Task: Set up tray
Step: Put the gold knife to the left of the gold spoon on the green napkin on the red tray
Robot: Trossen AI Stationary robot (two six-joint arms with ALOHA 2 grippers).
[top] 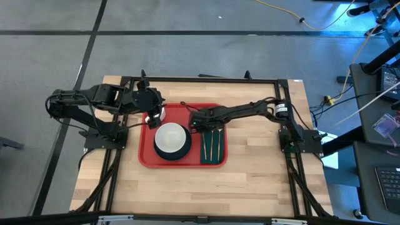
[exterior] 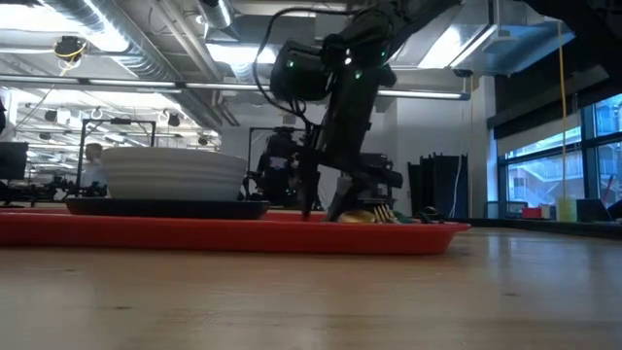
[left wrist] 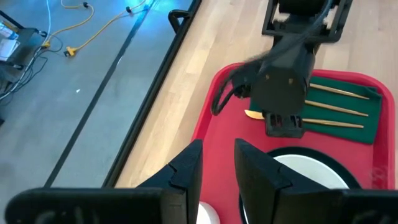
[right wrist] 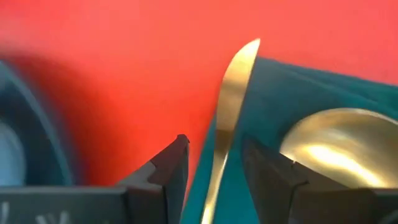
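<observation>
The red tray (top: 147,156) lies in the middle of the wooden table. It carries a white bowl (top: 172,139) on a dark plate, and a dark green napkin (top: 220,157) with gold cutlery at its right end. My right gripper (right wrist: 214,155) points down at the napkin's far end and is open. Its fingers stand on either side of a gold knife (right wrist: 227,112) that lies along the napkin's edge, beside a gold spoon (right wrist: 329,146). My left gripper (left wrist: 217,168) hangs open above the tray's far left corner, over a small white round thing (top: 156,116).
A black frame rail (top: 206,79) runs around the table. Bare wood (top: 262,181) lies to the right of the tray and along the near edge. My right arm (top: 244,111) reaches over the tray's far right corner. Cables lie on the floor beyond the table.
</observation>
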